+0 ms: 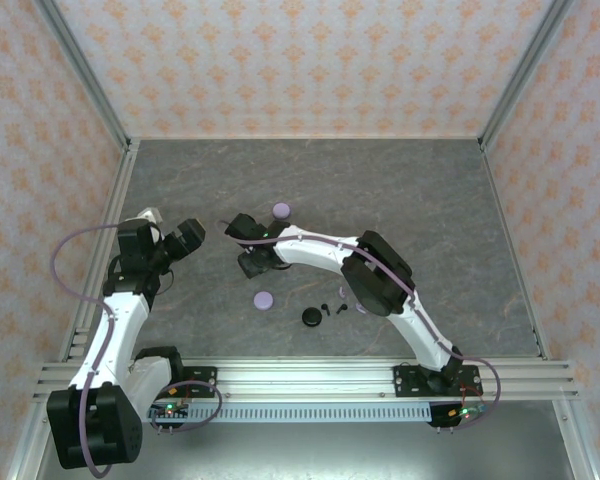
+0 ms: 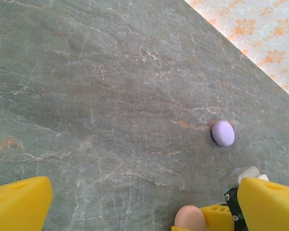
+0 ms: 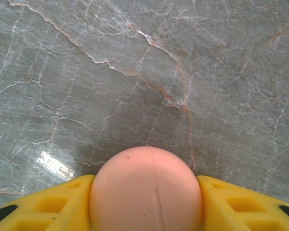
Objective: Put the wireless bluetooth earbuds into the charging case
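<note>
My right gripper [image 3: 145, 188] is shut on a round pale pink charging case [image 3: 145, 192], closed, with its seam facing the camera and held just above the table. From above, the right gripper [image 1: 243, 245] sits left of centre. My left gripper [image 1: 190, 238] hangs open a short way to its left, nothing between its yellow fingers [image 2: 19, 204]. The left wrist view catches the pink case [image 2: 189, 219] at its lower edge. Two tiny black earbuds [image 1: 326, 308] lie beside a black case [image 1: 311, 317].
One lavender case [image 1: 281, 210] [image 2: 223, 133] lies just beyond the right gripper, another lavender case [image 1: 264, 299] nearer the front. The grey marbled table [image 1: 400, 200] is bounded by patterned walls and a front rail [image 1: 310, 375].
</note>
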Controlling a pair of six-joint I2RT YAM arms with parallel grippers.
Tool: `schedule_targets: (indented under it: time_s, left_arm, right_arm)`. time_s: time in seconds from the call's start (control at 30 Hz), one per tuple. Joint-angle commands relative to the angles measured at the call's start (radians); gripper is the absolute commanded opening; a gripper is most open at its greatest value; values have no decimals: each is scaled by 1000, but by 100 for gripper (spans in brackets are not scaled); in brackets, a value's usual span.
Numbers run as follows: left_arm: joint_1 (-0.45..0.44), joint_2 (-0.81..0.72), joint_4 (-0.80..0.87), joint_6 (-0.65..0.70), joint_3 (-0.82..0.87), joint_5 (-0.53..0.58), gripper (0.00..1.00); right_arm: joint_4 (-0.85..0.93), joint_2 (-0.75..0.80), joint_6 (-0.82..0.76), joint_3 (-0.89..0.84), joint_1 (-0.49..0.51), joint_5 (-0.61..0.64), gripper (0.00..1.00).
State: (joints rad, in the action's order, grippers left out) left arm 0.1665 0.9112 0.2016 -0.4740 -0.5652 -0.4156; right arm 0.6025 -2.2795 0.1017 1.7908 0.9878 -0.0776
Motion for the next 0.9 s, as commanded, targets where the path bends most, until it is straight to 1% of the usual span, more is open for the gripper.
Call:
schedule_targets:
  time_s: [0.0,0.13,0.3,0.43,0.57,0.67,0.73,0.87]
  left_arm:
    - [11,-18,30,15,4,-29,99]
    - [11,-20,27,13,-5,-95,97]
    - [9,-20,10,-4,-24,-235,93]
    - [-2,-20,1,-26,-49,-358,90]
    - [-42,-27,13,-36,-97,-449,89]
    - [-94,-38,18,-41,-151,-490,89]
    - [-137,-42,22,-38,-194,-512,89]
    - [-209,-49,24,-34,-283,-556,89]
  right_arm:
    - [27,33,-24,-35,8,11,50]
    - [-45,153,-61,-128,7,27,50]
    - [-175,351,-145,-288,-2,42,50]
    - [-329,537,-234,-459,-14,40,50]
    - [-492,720,-341,-619,-14,43,50]
    - [-585,841,-415,-704,-14,12,50]
    - [-617,907,-463,-732,-10,2,50]
    - [-611,1004,-587,-737,19,32,50]
